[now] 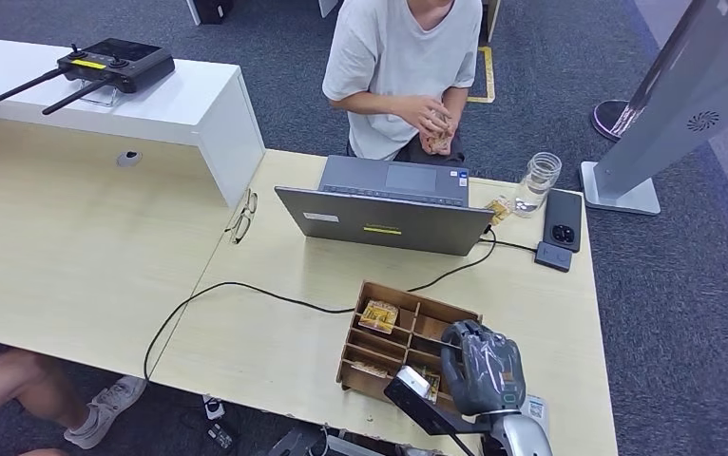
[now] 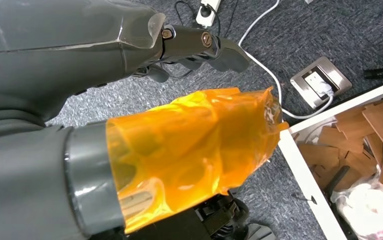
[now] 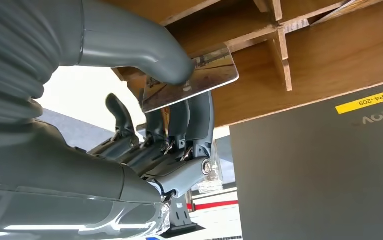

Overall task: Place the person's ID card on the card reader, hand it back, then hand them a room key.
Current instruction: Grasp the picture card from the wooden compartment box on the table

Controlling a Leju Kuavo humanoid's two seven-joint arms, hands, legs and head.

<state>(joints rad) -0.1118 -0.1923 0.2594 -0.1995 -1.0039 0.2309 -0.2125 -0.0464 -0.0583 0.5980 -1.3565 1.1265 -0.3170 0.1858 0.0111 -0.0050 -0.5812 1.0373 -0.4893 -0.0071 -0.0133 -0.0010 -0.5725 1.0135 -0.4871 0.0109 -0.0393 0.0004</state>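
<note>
Right hand (image 1: 482, 369): over the near right part of the wooden organizer (image 1: 408, 344) on the desk (image 1: 275, 332), thumb and fingers pinching a card (image 3: 192, 80) just above the compartments. Left hand (image 2: 129, 100): hanging over grey carpet beside a floor socket (image 2: 320, 80), thumb wrapped in orange film; grip cannot be told. Laptop (image 1: 389, 214): behind the organizer. Card reader (image 1: 553, 256): right of laptop, near a phone (image 1: 563, 218) and jar (image 1: 538, 180). Person (image 1: 403, 76): seated across the desk, hands together.

Grey laptop (image 1: 393, 204) w/ yellow label, brown organiser (image 1: 408, 342).
</note>
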